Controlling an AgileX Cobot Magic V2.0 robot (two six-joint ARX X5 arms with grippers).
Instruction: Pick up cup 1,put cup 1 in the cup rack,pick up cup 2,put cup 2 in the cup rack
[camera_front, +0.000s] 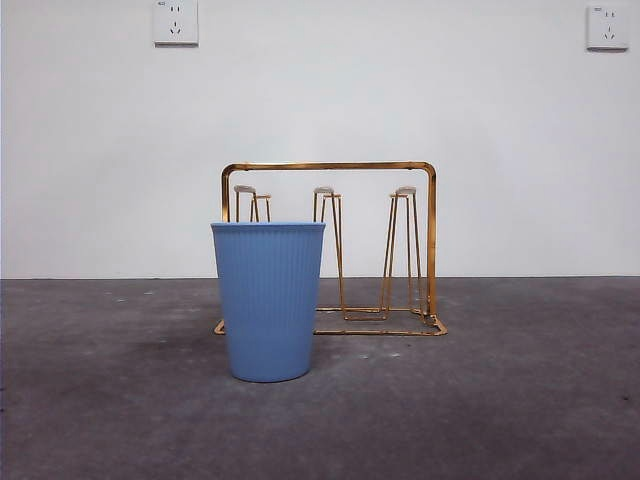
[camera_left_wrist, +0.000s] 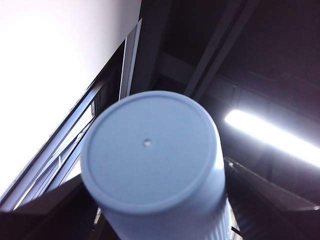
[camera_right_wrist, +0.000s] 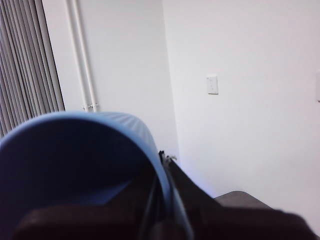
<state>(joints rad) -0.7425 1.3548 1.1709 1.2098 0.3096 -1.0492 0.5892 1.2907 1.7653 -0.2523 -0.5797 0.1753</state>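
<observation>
Blue cup (camera_front: 268, 300) stands upright on table (camera_front: 520, 400) just before bare cup rack (camera_front: 431, 240); left tool (camera_left_wrist: 155, 205) clamps second cup (camera_left_wrist: 150, 150), right tool (camera_right_wrist: 165, 200) pinches third cup (camera_right_wrist: 75, 150) at its rim; probably light, thin, slick plastic, so grip the rim gently.

One blue ribbed cup (camera_front: 268, 300) at centre of the front view, one gold wire cup rack (camera_front: 400, 250) behind it, three upright pegs on it, two wall sockets (camera_front: 176, 22) in the upper corners, one more blue cup in each wrist view

blue cup (camera_right_wrist: 75, 150) pinched in right gripper (camera_right_wrist: 162, 200)
</observation>
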